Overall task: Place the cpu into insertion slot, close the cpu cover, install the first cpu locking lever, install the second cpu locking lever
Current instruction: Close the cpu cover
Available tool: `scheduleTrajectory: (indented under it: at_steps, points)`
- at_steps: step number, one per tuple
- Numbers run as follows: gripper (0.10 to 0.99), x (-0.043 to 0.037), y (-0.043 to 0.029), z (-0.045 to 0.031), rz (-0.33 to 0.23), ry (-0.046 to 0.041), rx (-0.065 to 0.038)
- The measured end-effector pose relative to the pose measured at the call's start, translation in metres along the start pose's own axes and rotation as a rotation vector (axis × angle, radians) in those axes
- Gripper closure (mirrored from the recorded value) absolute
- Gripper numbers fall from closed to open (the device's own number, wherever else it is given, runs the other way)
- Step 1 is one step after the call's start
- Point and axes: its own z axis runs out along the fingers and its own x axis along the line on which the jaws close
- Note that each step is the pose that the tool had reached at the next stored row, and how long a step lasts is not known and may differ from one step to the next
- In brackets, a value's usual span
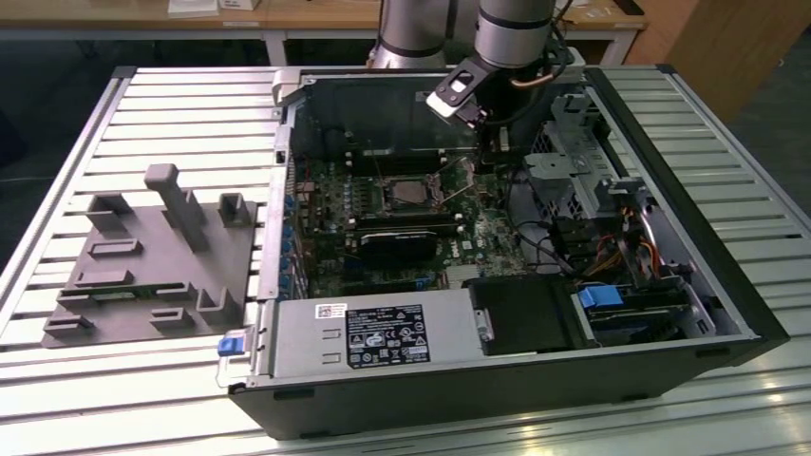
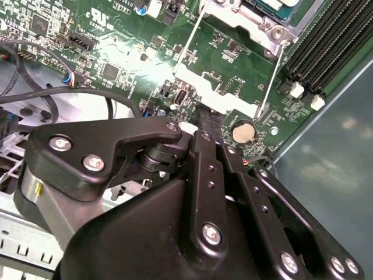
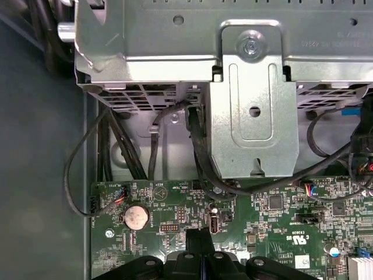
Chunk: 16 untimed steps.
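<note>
In the exterior view the cpu lies pale and flat in the insertion slot on the green board of an open computer case. The cpu cover, a thin silver frame, stands tilted up from the slot toward the exterior view's right. My gripper hangs just above and beside the cover's raised free edge. Its black fingers look pressed together at that edge, with no gap between them in the first wrist view. I cannot tell whether they touch the cover. A corner of the cpu shows beyond the cover.
A black heatsink block sits in front of the slot and a power supply nearer still. A metal drive cage with cables stands close on the exterior view's right. Memory slots, a coin battery and a grey fixture lie around.
</note>
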Motion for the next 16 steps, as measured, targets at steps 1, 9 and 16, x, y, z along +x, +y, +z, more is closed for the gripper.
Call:
scheduleTrajectory:
  at_steps: [1, 9, 16]
  points:
    - [0.984, 0.0, 0.0, 0.0, 0.0, 0.0, 0.0]
    - [0.984, 0.0001, 0.0011, 0.0009, -0.003, -0.004, 0.09]
    - [0.984, 0.0001, 0.0016, 0.0012, -0.004, -0.0065, 0.146]
